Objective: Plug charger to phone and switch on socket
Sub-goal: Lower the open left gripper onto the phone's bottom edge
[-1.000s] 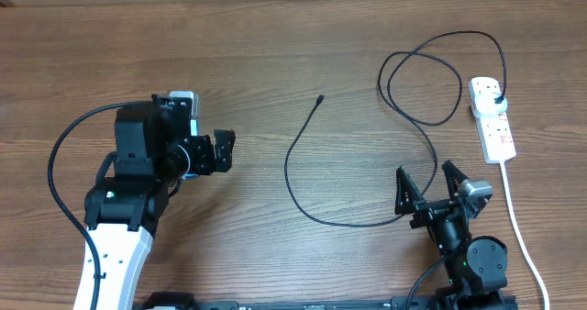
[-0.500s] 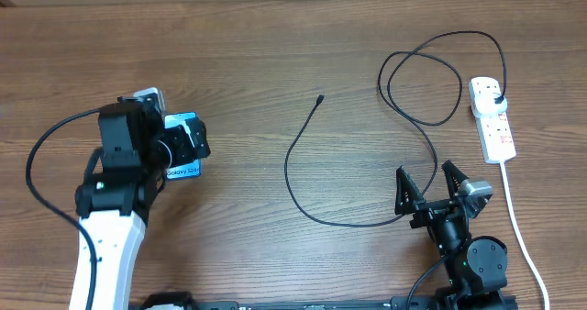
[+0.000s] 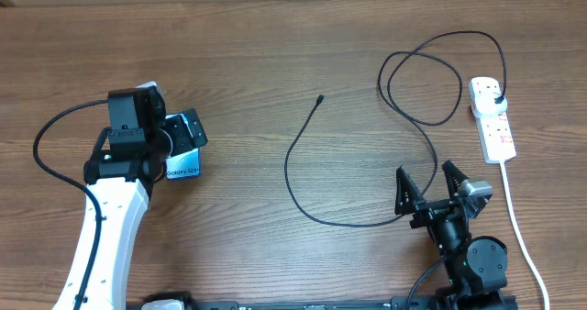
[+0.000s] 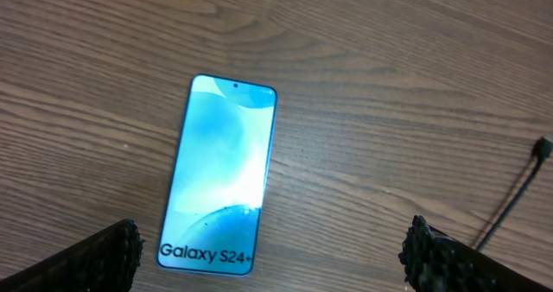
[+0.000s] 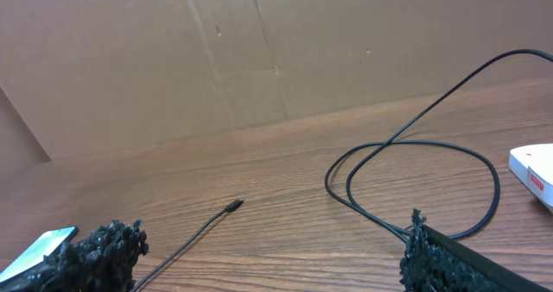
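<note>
The phone (image 3: 184, 166) lies flat on the wood table, screen up, with "Galaxy S24+" text; it fills the middle of the left wrist view (image 4: 225, 171). My left gripper (image 3: 190, 131) hovers over it, open and empty (image 4: 272, 244). The charger cable (image 3: 292, 154) runs in loops from its plug head (image 3: 496, 99), which sits in the socket strip (image 3: 492, 127), to its loose connector tip (image 3: 319, 99) at mid-table. My right gripper (image 3: 429, 183) is open and empty at the front right; its view shows the tip (image 5: 234, 206) ahead of the jaws (image 5: 272, 257).
The strip's thick white cord (image 3: 518, 227) runs down the right side to the front edge. Cable loops (image 3: 422, 81) lie left of the strip. A cardboard wall (image 5: 259, 50) stands behind the table. The phone shows as a sliver in the right wrist view (image 5: 39, 244).
My left arm has swung left and drawn back, uncovering the phone. The phone, the cable and the right arm have not moved.
</note>
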Controlling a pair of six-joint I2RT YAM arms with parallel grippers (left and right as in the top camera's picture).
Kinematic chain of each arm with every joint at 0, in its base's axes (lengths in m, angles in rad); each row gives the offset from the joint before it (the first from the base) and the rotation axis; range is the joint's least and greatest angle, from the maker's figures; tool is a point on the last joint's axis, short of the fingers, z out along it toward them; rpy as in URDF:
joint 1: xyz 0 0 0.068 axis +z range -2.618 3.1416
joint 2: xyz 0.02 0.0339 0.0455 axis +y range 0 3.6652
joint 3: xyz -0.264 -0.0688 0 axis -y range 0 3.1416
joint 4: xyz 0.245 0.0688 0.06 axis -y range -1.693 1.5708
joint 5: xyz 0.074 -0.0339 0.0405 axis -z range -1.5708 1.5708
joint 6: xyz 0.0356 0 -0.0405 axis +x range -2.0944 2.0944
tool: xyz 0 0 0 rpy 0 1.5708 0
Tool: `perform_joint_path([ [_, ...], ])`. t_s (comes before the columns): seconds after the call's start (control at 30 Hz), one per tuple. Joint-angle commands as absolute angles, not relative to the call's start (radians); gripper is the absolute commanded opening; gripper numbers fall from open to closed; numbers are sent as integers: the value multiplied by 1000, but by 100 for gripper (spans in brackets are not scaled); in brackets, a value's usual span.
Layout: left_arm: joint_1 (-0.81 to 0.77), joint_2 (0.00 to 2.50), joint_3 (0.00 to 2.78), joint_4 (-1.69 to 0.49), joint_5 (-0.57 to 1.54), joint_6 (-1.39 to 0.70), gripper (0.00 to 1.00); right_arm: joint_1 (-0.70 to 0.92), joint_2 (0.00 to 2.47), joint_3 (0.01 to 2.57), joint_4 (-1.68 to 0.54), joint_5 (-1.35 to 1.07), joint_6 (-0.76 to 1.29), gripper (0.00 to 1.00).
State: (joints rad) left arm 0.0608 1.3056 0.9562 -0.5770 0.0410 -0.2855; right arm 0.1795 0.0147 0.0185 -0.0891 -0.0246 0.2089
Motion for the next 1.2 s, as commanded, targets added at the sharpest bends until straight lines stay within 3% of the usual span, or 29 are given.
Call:
perform_joint_path([
  [0.0, 67, 1308, 986, -572, 10, -237, 100, 188, 4, 8, -83, -16, 208, 100],
  [0.2, 67, 1338, 1053, -619, -12, -199, 100, 188, 4, 8, -83, -16, 208, 100],
  [0.6, 67, 1602, 1396, -1006, -36, -196, 100, 188, 4, 8, -83, -16, 208, 100],
  [1.17, 68, 1854, 1393, -952, -132, -258, 100, 188, 4, 8, -83, -16, 208, 100],
])
